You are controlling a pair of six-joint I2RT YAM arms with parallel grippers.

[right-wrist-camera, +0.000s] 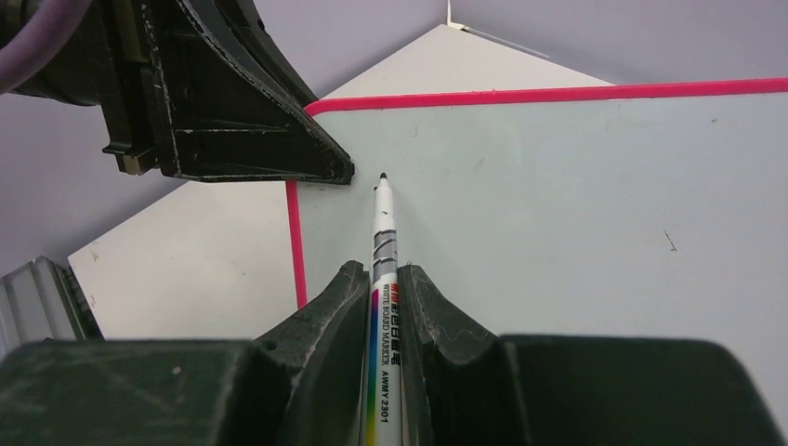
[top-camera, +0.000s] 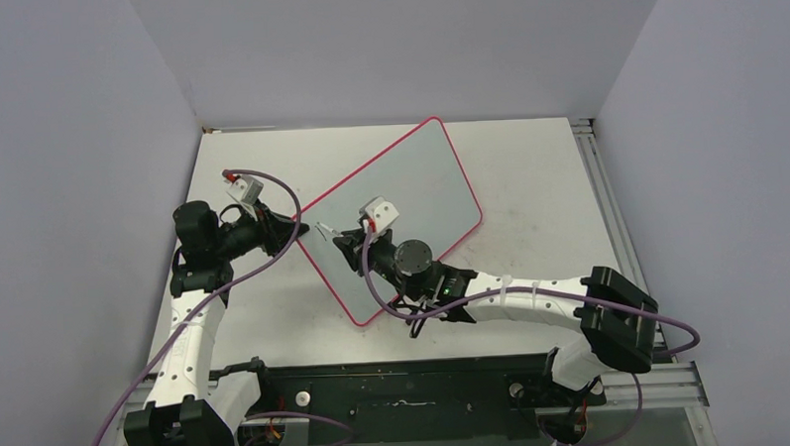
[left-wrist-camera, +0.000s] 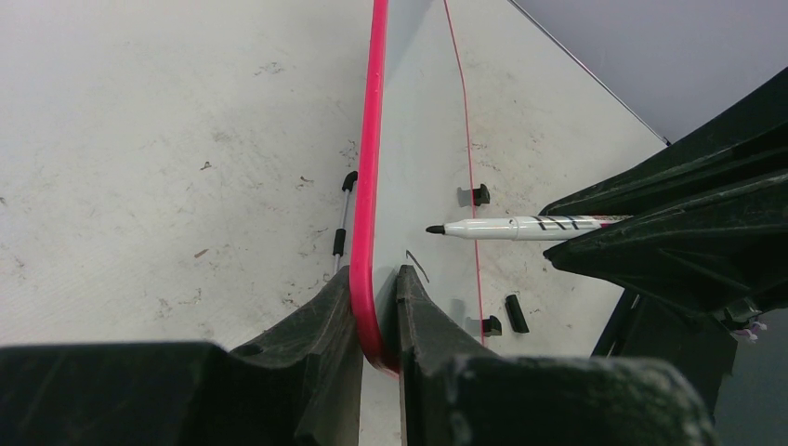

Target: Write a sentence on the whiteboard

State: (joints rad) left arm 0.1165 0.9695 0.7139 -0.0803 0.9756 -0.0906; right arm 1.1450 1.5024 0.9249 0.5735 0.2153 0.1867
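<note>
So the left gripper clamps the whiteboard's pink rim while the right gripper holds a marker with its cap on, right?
No: the marker is uncapped; the right wrist view shows its bare black tip. The left gripper does clamp the whiteboard rim and the right gripper does hold the marker.

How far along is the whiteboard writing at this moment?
Done: left tool clamps the whiteboard by its rim, right tool grips the uncapped marker. In hand: its tip is poised at the board beside the left tool. Left: the whole sentence; no words show yet.
</note>
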